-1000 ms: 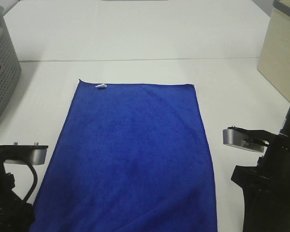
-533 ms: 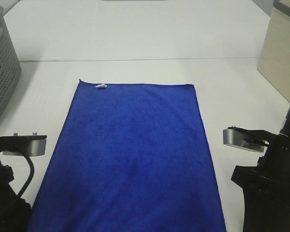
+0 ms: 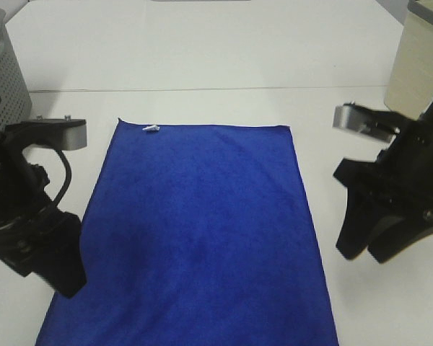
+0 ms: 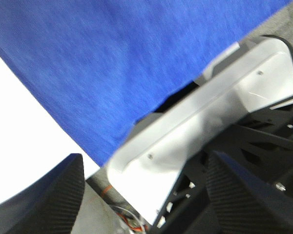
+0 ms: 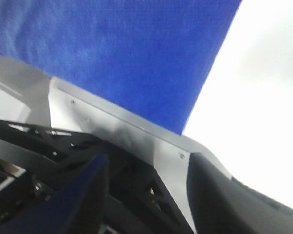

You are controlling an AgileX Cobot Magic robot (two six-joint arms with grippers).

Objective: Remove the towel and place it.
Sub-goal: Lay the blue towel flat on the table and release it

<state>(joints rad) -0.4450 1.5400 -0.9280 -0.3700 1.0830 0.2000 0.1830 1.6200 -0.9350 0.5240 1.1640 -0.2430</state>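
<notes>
Lying flat at the bench's (image 3: pixel 202 43) near edge, the royal-blue towel (image 3: pixel 202 231) sits between the left hand (image 4: pixel 145 161) and right hand (image 3: pixel 366 252), both empty and spread apart; a shallow pinch could slip off the plush.

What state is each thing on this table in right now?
towel: spread flat, unfolded, not held.
left fingers: open, empty, by the towel's left edge.
right fingers: open, empty, beside the towel's right edge.
grey basket: upright at far left, contents hidden.
beige box: upright at far right, partly out of view.
</notes>
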